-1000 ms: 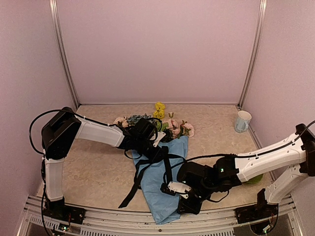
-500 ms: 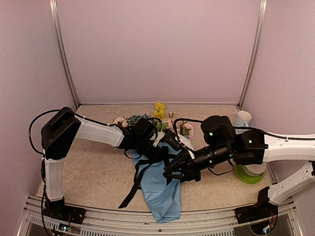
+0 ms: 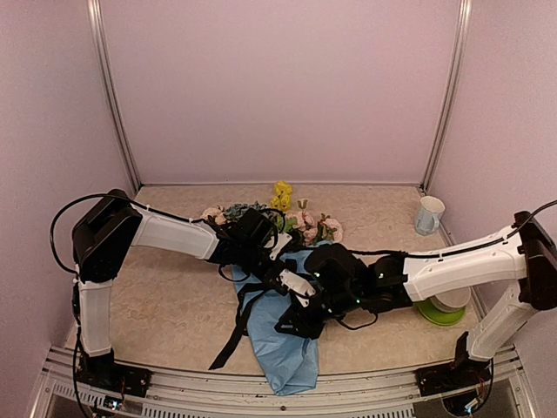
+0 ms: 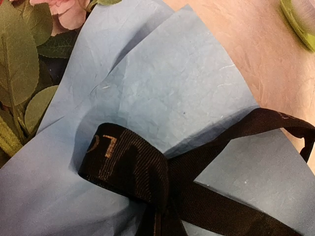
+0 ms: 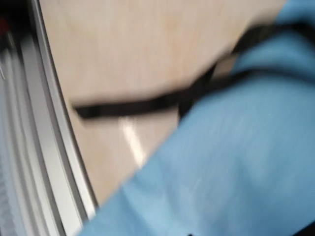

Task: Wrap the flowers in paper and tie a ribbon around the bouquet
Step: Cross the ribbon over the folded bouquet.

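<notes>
at mid table: bouquet (image 4: pixel 172 83) lying flat, blooms far, paper (image 3: pixel 283 357) tip near.
flowers (image 3: pixel 306 225): pink, yellow and blue-green heads at the far end of the paper.
ribbon (image 4: pixel 133 162): black, knotted round the paper's neck, tails trailing near-left over the table (image 3: pixel 165 305).
left tool (image 3: pixel 270 251): clenched, at the neck beside the knot; hold on ribbon unclear.
right tool (image 3: pixel 292 322): low over the paper's near half; part open, view blurred.

Light blue paper (image 4: pixel 187 83), black ribbon (image 4: pixel 133 162), pink and yellow flowers (image 3: pixel 309 225)
</notes>
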Controlling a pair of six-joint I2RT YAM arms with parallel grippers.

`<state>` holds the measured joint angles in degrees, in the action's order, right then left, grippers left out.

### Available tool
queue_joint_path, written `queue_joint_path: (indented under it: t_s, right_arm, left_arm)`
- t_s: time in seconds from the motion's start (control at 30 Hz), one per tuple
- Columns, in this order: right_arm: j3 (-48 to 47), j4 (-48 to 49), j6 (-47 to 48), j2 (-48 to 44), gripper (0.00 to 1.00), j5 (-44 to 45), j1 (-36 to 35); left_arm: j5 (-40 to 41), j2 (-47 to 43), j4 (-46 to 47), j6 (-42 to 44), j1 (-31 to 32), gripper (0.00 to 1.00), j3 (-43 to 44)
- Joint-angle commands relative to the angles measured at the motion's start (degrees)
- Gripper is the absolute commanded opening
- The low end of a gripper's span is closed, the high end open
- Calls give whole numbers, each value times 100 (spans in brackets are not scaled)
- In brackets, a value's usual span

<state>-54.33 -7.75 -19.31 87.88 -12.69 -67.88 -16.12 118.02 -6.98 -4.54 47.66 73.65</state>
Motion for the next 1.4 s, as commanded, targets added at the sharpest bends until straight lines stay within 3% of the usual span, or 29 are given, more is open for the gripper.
queue_joint_path:
  t_s: [0.0, 0.17, 0.43, 0.53, 1.07, 1.37]
  right_arm:
    - [146, 80, 149, 536, 25, -159, -453]
    - [-114, -710, -341, 1382, 19, 591, -452]
    - [517, -858, -1345, 886, 17, 1390, -370]
    - [704, -667, -1577, 743, 18, 1319, -185]
    - [10, -561, -1648, 1083, 47, 1682, -7]
    - [-647, -1134, -1527, 1622, 52, 2250, 79]
  left_arm:
    - [101, 61, -501, 3, -55, 0, -33]
    - [124, 32, -538, 9, -46, 0, -41]
    - [114, 9, -523, 13, -42, 0, -83]
    - [113, 20, -521, 6, -37, 0, -63]
    - [98, -16, -516, 5, 2, 0, -79]
    - [96, -33, -506, -20, 7, 0, -121]
